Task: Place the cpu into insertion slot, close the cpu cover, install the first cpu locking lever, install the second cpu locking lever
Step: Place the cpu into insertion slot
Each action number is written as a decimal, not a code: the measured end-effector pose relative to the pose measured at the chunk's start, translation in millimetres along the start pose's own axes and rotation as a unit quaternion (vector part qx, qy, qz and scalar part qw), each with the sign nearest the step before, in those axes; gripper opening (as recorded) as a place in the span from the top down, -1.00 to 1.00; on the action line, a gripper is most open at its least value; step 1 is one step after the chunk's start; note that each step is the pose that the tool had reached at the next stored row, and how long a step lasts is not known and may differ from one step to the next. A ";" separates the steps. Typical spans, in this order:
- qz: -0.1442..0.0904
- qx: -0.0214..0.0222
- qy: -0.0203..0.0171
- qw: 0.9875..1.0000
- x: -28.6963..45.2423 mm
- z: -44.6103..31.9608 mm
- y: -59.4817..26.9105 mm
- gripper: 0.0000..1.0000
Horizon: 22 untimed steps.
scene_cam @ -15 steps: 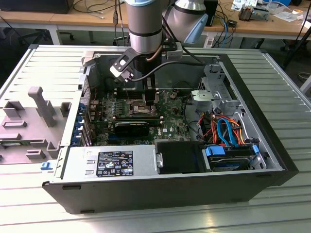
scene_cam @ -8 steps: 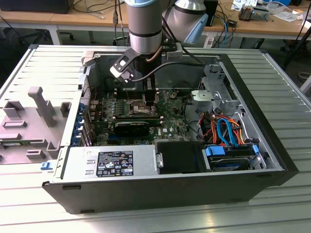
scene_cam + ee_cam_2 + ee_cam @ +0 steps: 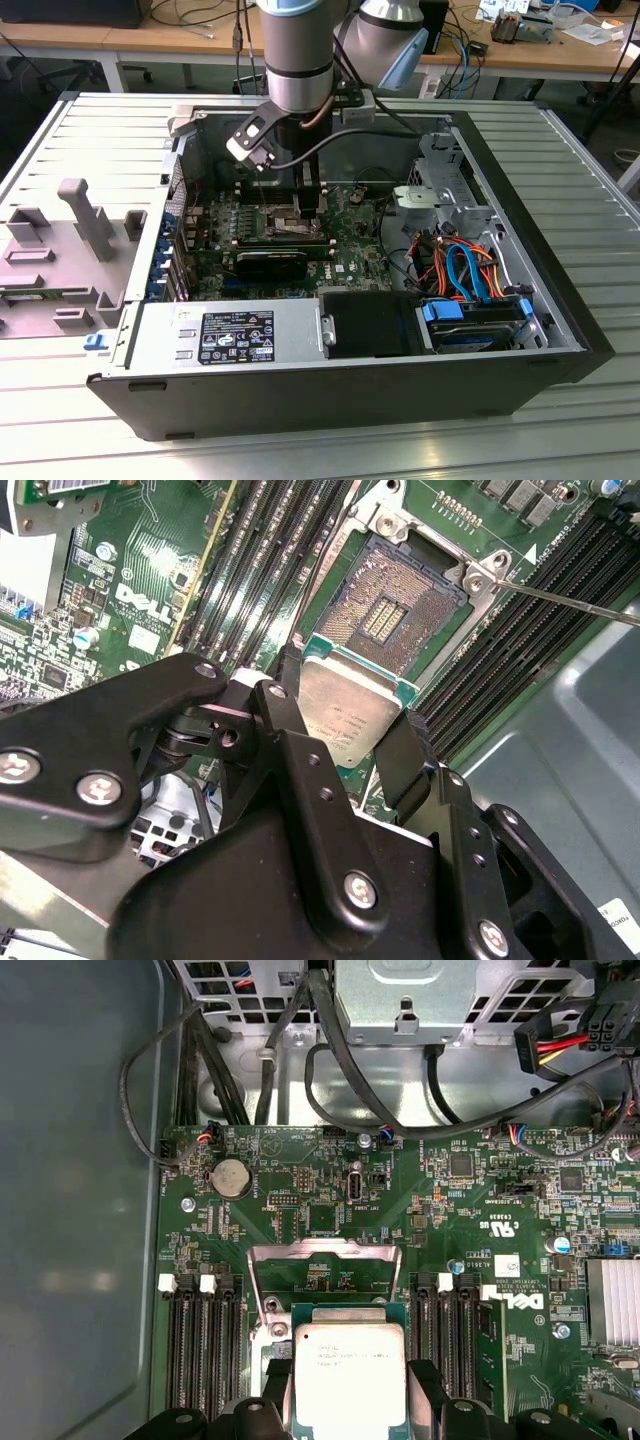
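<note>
**Silver-grey chip gripped above a bare socket**

Exterior view: a grey robot arm [image 3: 298, 60] comes down from the upper centre of the frame into an open black computer case [image 3: 560, 330] that lies on a ribbed metal table [image 3: 560, 150]. Its gripper [image 3: 310, 205] hangs low over the green motherboard [image 3: 355, 245], just above the socket area. A silver power supply [image 3: 230, 335] fills the lower left of the case. Orange and blue cables [image 3: 465, 268] run over a drive at the lower right. A grey plastic fixture [image 3: 85, 215] sits on the table at the exterior view's left.

Second wrist view: the gripper [image 3: 345, 728] is closed on the cpu [image 3: 350, 715], with a black finger [image 3: 283, 702] pressed to each of two opposite edges. The chip's dull metal top faces up. The insertion slot [image 3: 395, 610] lies uncovered just beyond it, its gold contacts exposed, so the cpu is not seated. A thin metal rod [image 3: 560, 600] slants away from the socket's corner across the black memory slots [image 3: 530, 620].

First wrist view: the cpu [image 3: 350, 1370] is clamped in the gripper [image 3: 350, 1408]. The cpu cover [image 3: 322, 1252] stands raised behind it, swung clear of the socket. Memory slots [image 3: 200, 1340] flank the socket on both sides, and a coin cell [image 3: 231, 1176] sits farther off on the board.
</note>
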State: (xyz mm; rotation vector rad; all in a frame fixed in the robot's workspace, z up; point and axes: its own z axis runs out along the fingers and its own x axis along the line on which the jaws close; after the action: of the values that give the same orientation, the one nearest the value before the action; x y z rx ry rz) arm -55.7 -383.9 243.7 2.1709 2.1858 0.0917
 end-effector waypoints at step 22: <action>0.000 0.000 0.000 1.000 0.0 4.6 -0.4 -0.08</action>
State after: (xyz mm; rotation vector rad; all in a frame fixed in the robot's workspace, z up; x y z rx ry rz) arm -55.7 -383.9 239.0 2.1709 2.1858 0.0916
